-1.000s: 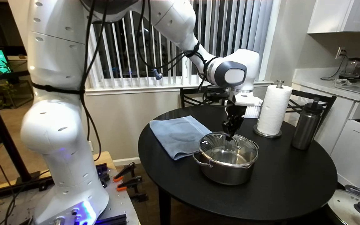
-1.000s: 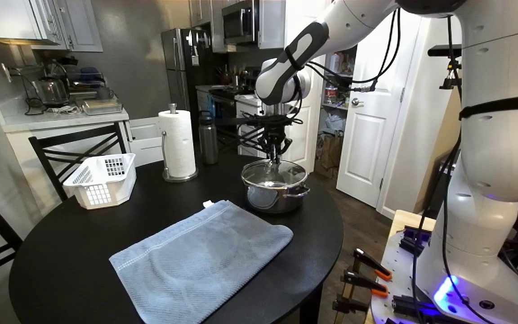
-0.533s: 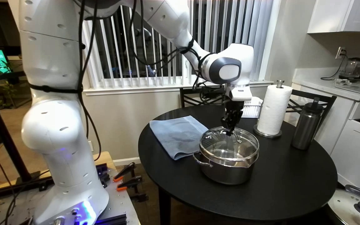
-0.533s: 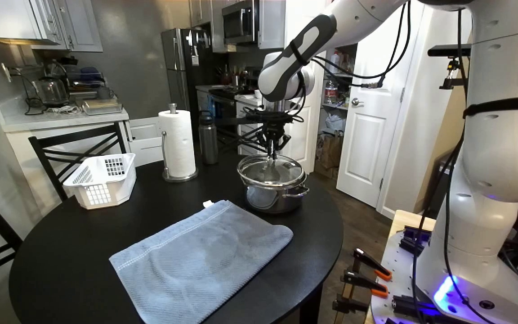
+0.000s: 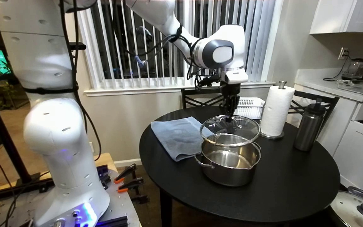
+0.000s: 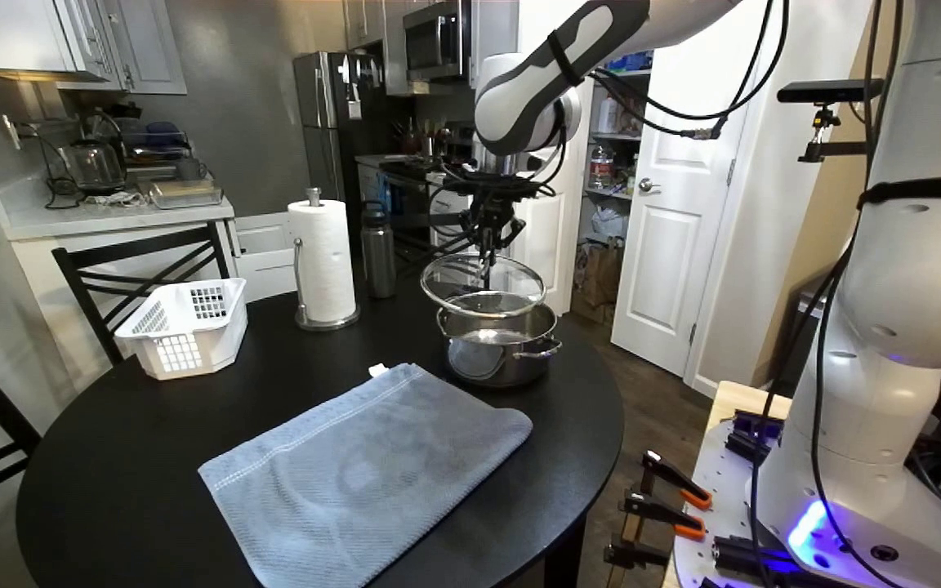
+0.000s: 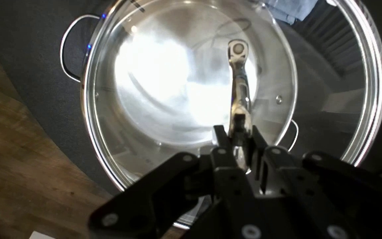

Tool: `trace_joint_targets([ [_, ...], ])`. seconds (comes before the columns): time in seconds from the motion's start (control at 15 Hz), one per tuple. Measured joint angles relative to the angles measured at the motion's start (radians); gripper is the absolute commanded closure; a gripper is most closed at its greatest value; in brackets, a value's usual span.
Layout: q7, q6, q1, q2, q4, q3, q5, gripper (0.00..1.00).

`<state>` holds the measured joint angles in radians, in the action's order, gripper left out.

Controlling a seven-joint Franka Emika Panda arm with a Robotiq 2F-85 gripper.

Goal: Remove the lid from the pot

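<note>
The round glass lid [image 5: 247, 129] with a metal rim is in the air above the pot in both exterior views, also here [image 6: 450, 286]. My gripper [image 5: 228, 119] is shut on the lid's metal bar handle [image 7: 239, 89]; the fingertips [image 7: 239, 134] flank it in the wrist view. The lid is slightly tilted and set off from the pot's opening. The shiny steel pot [image 5: 228, 176] stands on the black table [image 5: 288, 189] with its opening partly uncovered; it also shows here [image 6: 479, 363]. In the wrist view the pot shows through the glass, with a side handle [image 7: 63, 49] sticking out.
A blue cloth [image 6: 372, 482] lies on the table beside the pot. A paper-towel roll [image 5: 276, 110], a dark steel bottle [image 5: 309, 129] and a white plastic basket [image 6: 193, 327] stand on the table. A black chair [image 6: 144, 269] stands close to the table edge.
The gripper has risen with the lid in its grasp. The lid has gone from resting on the pot to hanging clearly above it, shifted slightly toward the window. The pot has stayed in place.
</note>
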<state>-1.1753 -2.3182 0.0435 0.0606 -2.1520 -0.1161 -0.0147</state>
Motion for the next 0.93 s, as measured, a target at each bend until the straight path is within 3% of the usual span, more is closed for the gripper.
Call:
trace_joint_targets([
  [0.53,-0.078,0.066,-0.121,0.072,0.157,0.136,0.026,0.96],
  [0.93,-0.155,0.123,-0.223,0.315,0.355,0.176,0.026,0.96],
])
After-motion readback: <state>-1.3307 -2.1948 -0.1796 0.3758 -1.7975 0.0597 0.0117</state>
